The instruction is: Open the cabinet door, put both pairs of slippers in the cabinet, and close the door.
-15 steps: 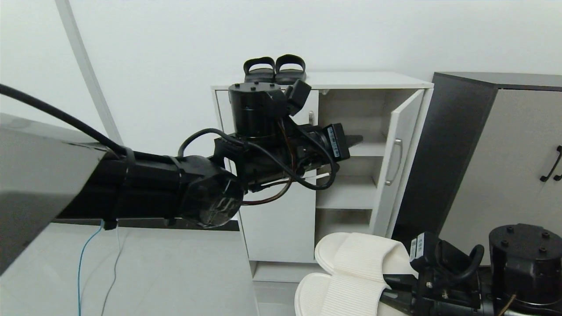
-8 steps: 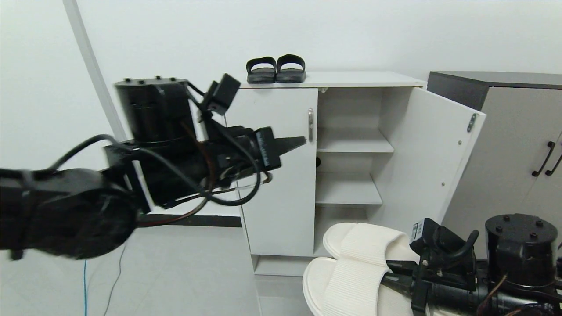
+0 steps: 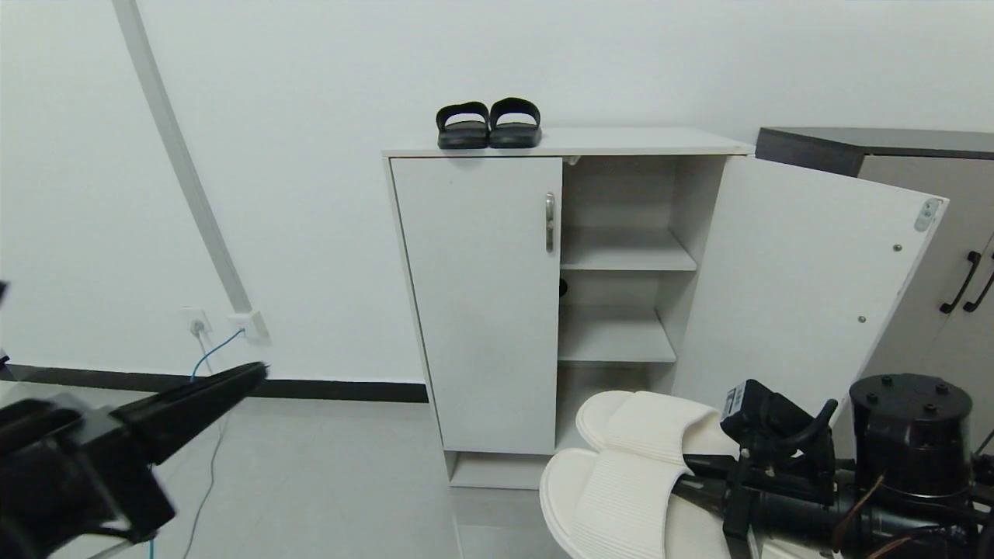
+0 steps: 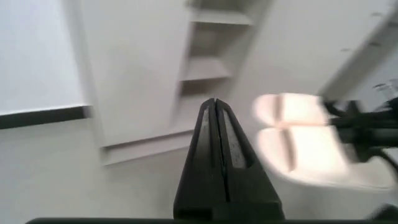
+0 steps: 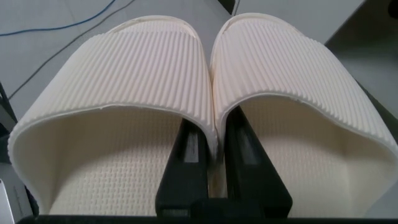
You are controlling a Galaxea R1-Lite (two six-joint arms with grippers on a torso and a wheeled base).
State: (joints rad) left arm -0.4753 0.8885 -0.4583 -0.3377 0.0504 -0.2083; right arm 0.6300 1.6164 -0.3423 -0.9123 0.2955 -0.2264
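The white cabinet (image 3: pixel 481 310) stands against the wall with its right door (image 3: pixel 800 279) swung wide, showing bare shelves (image 3: pixel 617 341). A black pair of slippers (image 3: pixel 488 124) rests on the cabinet top. My right gripper (image 3: pixel 691 489) is low at the right, in front of the cabinet, shut on the inner straps of a white pair of slippers (image 3: pixel 613 473); the ribbed white slippers (image 5: pixel 205 81) sit side by side over its fingers (image 5: pixel 186 162). My left gripper (image 3: pixel 233 384) is low at the far left, shut and holding nothing, its tip (image 4: pixel 215 109) pointing toward the cabinet (image 4: pixel 143 74).
A dark and grey cabinet (image 3: pixel 932 256) with black handles stands right of the open door. A wall socket with a blue cable (image 3: pixel 210 349) is at the lower left. Grey floor (image 3: pixel 326 473) lies before the white cabinet.
My left arm has pulled away from in front of the cabinet to the lower left of the view. The right door has swung from partly ajar to wide open. The right gripper kept the white slippers.
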